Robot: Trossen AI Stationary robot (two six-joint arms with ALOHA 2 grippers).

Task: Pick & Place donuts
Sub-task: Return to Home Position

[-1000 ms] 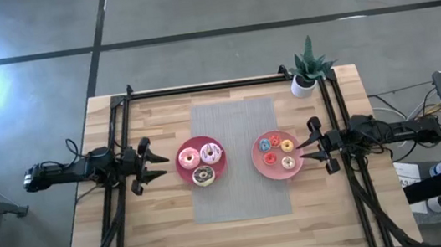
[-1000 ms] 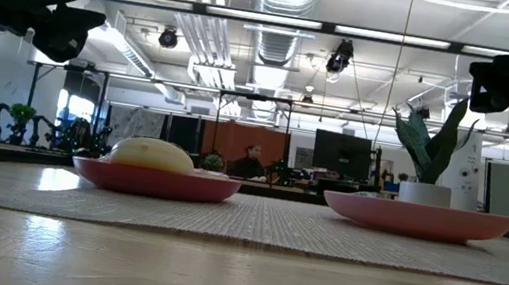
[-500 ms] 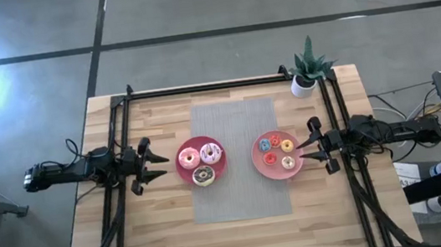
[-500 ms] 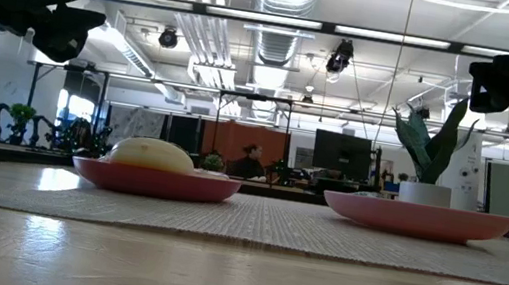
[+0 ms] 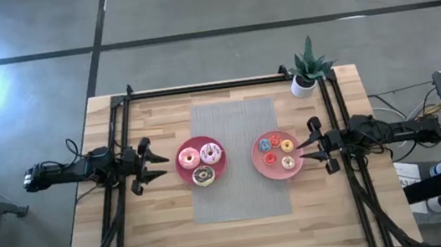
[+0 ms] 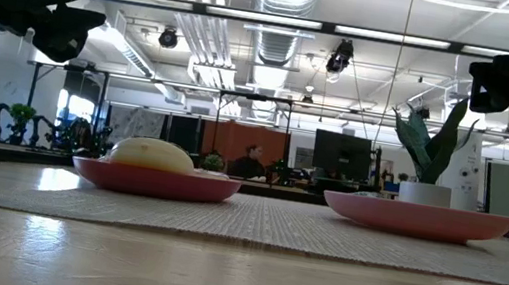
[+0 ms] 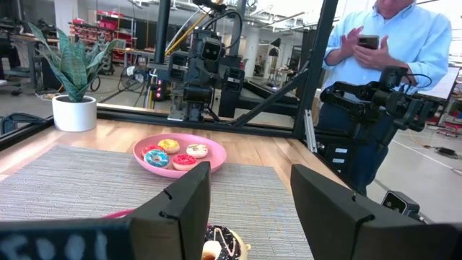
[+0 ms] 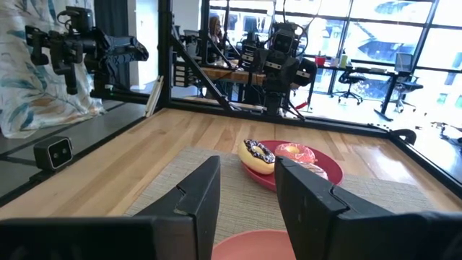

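Pink round plates sit side by side on my grey woven mat (image 5: 236,151): the left plate (image 5: 186,171) carries three larger ring donuts (image 5: 201,161), the right plate (image 5: 260,164) five small iced donuts (image 5: 276,150). My left gripper (image 5: 157,166) hovers just left of its plate, fingers spread, empty. My right gripper (image 5: 308,148) hangs just right of its plate, fingers parted, holding nothing.

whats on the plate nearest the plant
The right pink plate holds five small donuts: blue, red, yellow and another red, plus a pale one. Nothing visibly covers them.
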